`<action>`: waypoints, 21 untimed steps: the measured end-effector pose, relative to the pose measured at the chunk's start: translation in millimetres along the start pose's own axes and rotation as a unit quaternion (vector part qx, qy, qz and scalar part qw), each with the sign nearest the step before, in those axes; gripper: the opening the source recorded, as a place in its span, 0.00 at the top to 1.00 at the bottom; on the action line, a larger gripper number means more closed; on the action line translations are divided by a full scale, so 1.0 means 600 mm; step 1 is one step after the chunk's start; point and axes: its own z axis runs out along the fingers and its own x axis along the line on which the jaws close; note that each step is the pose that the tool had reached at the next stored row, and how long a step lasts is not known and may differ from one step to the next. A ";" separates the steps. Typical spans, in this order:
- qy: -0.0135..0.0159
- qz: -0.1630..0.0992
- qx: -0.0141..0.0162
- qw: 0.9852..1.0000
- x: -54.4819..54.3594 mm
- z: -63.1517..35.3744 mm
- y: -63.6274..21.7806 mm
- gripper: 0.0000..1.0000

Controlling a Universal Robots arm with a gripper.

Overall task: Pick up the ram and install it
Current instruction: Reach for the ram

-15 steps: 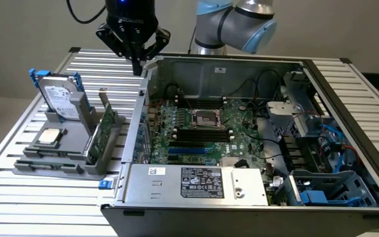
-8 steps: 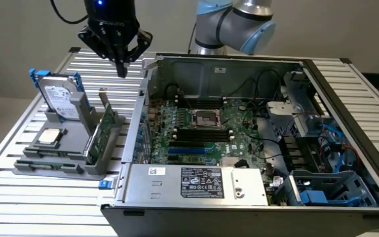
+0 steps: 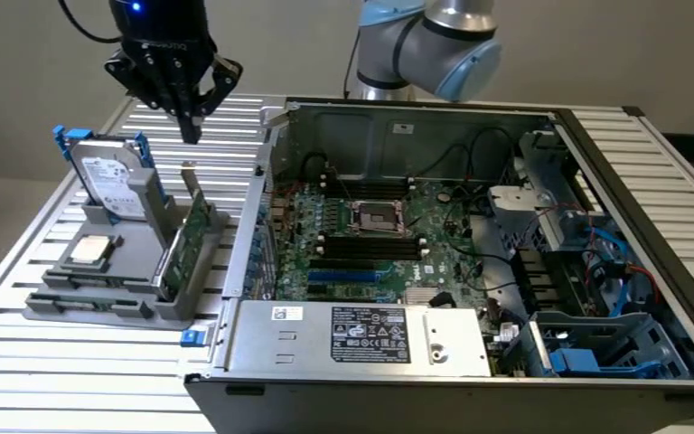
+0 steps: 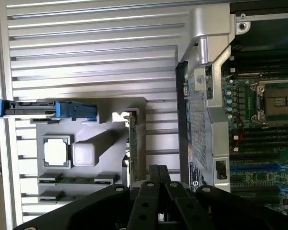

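Note:
The ram (image 4: 74,180) is a thin green stick lying in a slot of the grey holder (image 4: 105,139), with a second stick (image 4: 53,195) beside it. My gripper (image 3: 189,136) hangs shut and holding nothing, high above the holder (image 3: 46,303), over its far side. In the wrist view its black fingers (image 4: 159,171) are pressed together, close to the upright green card with a metal bracket (image 4: 133,148). The open computer case (image 3: 444,113) lies to the exterior view's right, its motherboard (image 3: 371,235) showing dark memory slots.
The holder also carries a hard drive in a blue frame (image 3: 112,185), a square silver processor (image 3: 91,251) and the bracketed green card (image 3: 191,240). The case wall (image 3: 257,208) stands right beside the holder. The slatted metal table (image 3: 70,362) runs around both.

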 end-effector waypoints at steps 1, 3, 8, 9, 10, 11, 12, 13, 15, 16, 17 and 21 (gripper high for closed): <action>0.000 0.000 0.000 1.000 0.007 0.001 -0.001 0.89; 0.000 0.000 0.000 1.000 0.022 0.002 -0.002 0.89; 0.000 0.000 0.001 1.000 0.060 0.006 -0.005 0.89; 0.000 0.000 0.001 1.000 0.067 0.007 -0.006 0.89; 0.000 0.000 0.001 1.000 0.075 0.008 -0.006 0.89; 0.000 0.000 0.001 1.000 0.083 0.010 -0.007 0.89; 0.000 0.000 0.001 1.000 0.090 0.011 -0.008 0.89; 0.000 0.000 0.001 1.000 0.097 0.013 -0.009 0.89; 0.000 0.000 0.001 1.000 0.113 0.016 -0.012 0.89; 0.000 0.000 0.001 1.000 0.120 0.018 -0.014 0.89; 0.000 0.000 0.001 1.000 0.127 0.020 -0.016 0.89; 0.000 0.000 0.001 1.000 0.155 0.028 -0.026 0.89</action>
